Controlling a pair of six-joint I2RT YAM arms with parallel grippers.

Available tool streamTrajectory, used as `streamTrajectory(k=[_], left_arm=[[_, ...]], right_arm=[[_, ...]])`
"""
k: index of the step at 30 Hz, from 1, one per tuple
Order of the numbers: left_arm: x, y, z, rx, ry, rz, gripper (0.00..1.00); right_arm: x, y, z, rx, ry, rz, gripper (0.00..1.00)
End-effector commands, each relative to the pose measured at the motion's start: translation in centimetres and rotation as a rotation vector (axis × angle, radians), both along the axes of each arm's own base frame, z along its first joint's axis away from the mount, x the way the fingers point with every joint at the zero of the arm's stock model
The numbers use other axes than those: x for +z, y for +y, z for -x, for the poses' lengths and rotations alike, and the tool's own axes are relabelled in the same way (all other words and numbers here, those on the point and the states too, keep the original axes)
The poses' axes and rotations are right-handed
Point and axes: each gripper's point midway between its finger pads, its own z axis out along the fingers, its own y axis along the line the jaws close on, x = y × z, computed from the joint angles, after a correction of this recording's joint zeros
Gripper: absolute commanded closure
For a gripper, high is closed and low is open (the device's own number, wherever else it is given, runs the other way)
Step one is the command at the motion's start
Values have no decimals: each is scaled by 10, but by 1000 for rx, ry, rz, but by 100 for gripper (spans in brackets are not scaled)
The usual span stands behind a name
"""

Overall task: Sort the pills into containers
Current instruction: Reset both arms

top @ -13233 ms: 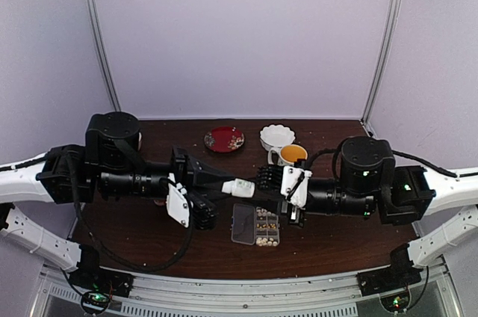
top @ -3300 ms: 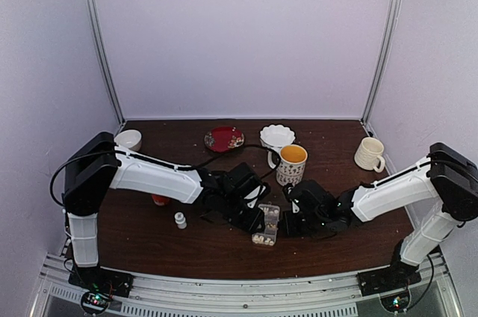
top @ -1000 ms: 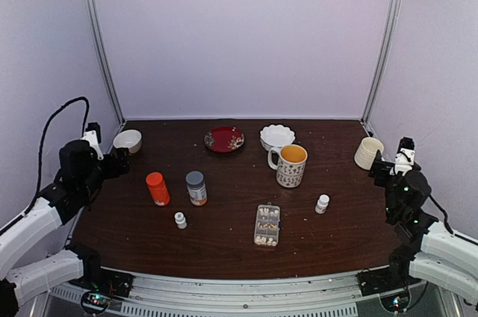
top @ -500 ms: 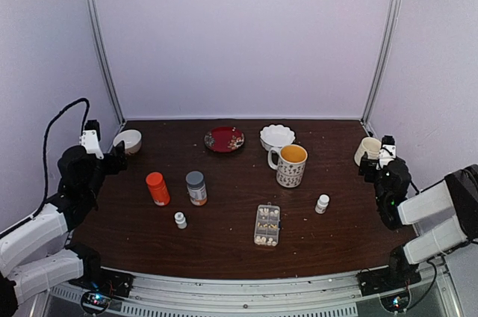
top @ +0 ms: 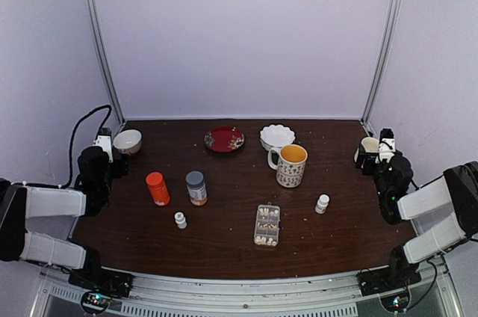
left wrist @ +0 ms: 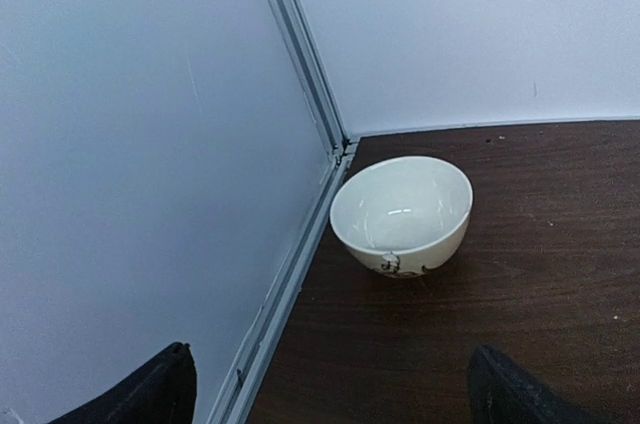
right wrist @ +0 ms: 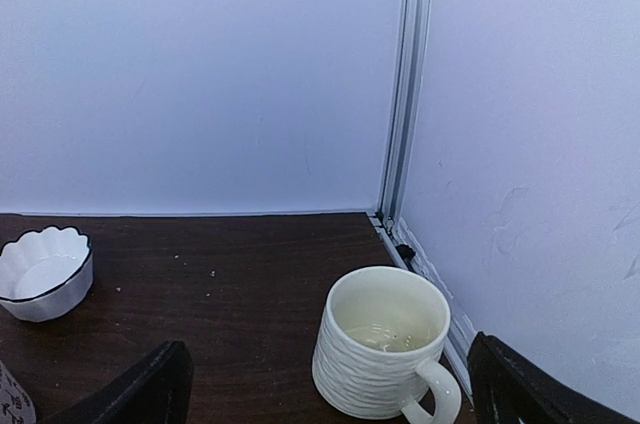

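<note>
**Standing off from the pill box**

The pill box sits front-centre, pale pills in its cells. Left gripper by the bowl, right gripper by the cream mug: both spread wide, empty. I'd rest them there, away from the bottles.

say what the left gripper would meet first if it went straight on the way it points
Probably the cream bowl, which sits right of centre ahead of the left gripper, bare table between them. Height is hard to judge, so it could pass over the rim.
</note>
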Motion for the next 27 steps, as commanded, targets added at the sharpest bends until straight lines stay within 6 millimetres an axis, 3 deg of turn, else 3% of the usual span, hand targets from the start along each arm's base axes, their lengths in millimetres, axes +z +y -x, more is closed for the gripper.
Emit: streamTrajectory(k=[1, 8, 27], left_arm=[[20, 7, -11, 6, -122, -14, 2], [-3, 17, -27, -78, -119, 59, 3], [-1, 17, -28, -82, -135, 54, 2]], right_arm=[[4, 1, 1, 16, -22, 1, 0], [5, 1, 1, 15, -23, 2, 0], [5, 1, 1, 15, -22, 3, 0]])
